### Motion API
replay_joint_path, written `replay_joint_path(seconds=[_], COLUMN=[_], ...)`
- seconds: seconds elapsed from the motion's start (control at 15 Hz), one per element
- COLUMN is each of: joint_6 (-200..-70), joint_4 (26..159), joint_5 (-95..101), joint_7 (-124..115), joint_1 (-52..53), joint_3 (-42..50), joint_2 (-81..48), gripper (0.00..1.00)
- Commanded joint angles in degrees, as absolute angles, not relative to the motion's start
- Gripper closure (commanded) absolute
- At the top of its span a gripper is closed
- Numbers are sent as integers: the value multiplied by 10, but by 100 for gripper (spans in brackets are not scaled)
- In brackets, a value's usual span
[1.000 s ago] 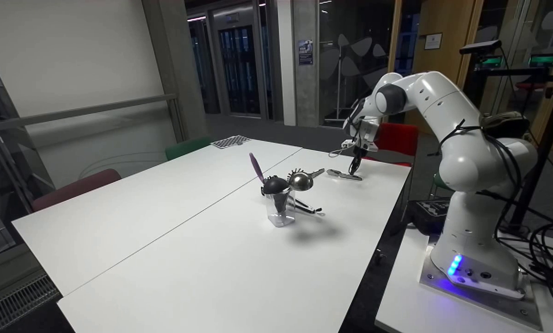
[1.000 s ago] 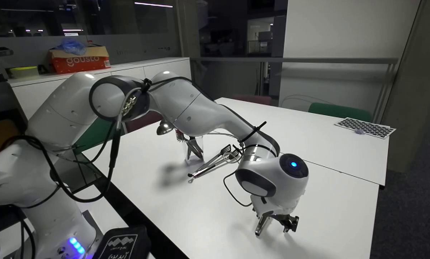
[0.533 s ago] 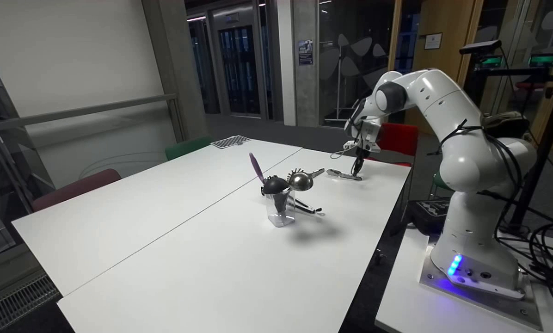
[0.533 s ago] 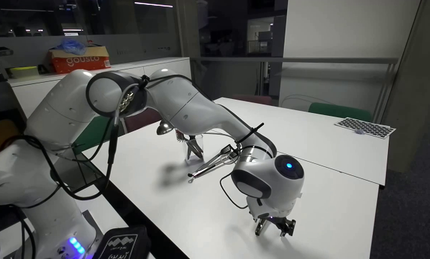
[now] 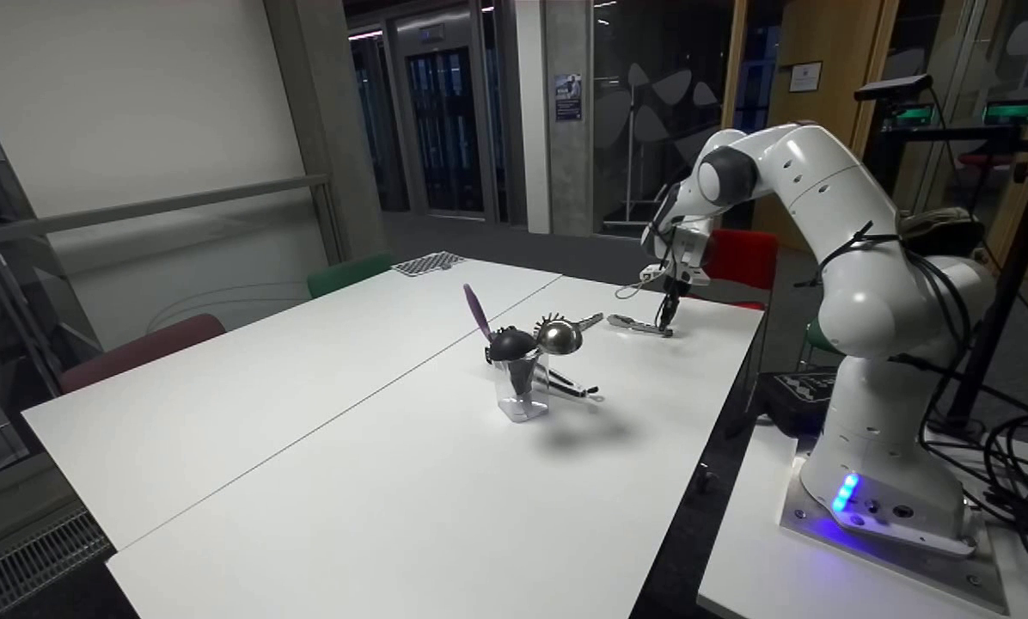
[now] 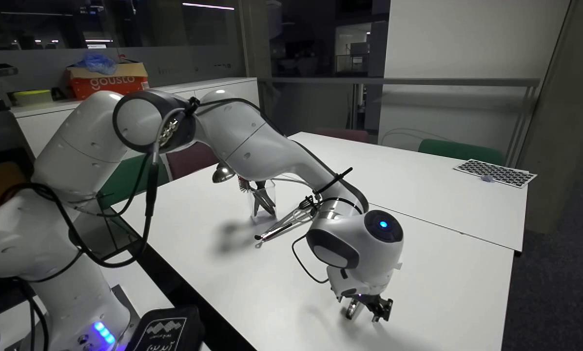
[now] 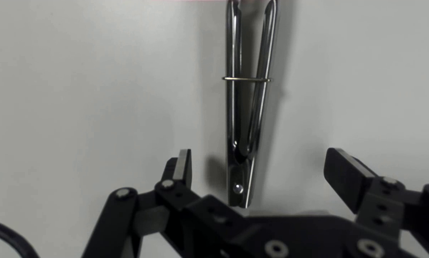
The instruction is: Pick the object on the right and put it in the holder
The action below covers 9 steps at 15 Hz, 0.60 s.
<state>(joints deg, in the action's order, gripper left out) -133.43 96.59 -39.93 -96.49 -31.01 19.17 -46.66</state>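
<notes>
Jaws just shifted along the tongs to the hinge end, spread wide either side of it, nothing held; tongs lie on worktop, well apart from holder, so pick looks lined up, placing undone.

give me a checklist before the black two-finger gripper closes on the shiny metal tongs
1. Black two-finger gripper open: ok, fingers wide apart.
2. Shiny metal tongs between the fingers: ok, in the wrist view.
3. Tongs centred: not ok, their riveted end sits nearer the finger at picture left.
4. Fingers low enough to grip: cannot tell.
5. Clear plastic cup upright: ok, in both exterior views.
6. Room in the cup: cannot tell; a round silver ladle head and a black rounded utensil head show above its rim.
</notes>
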Motion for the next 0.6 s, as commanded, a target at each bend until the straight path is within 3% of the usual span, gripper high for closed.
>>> replay_joint_path(seconds=[0.0,0.53], joint_6=[-1353,-1353], joint_4=[1008,998], joint_5=[-395,-394], joint_7=[-966,-968], joint_1=[-292,-284], joint_3=[199,201], joint_2=[-436,-445], gripper=[0,0])
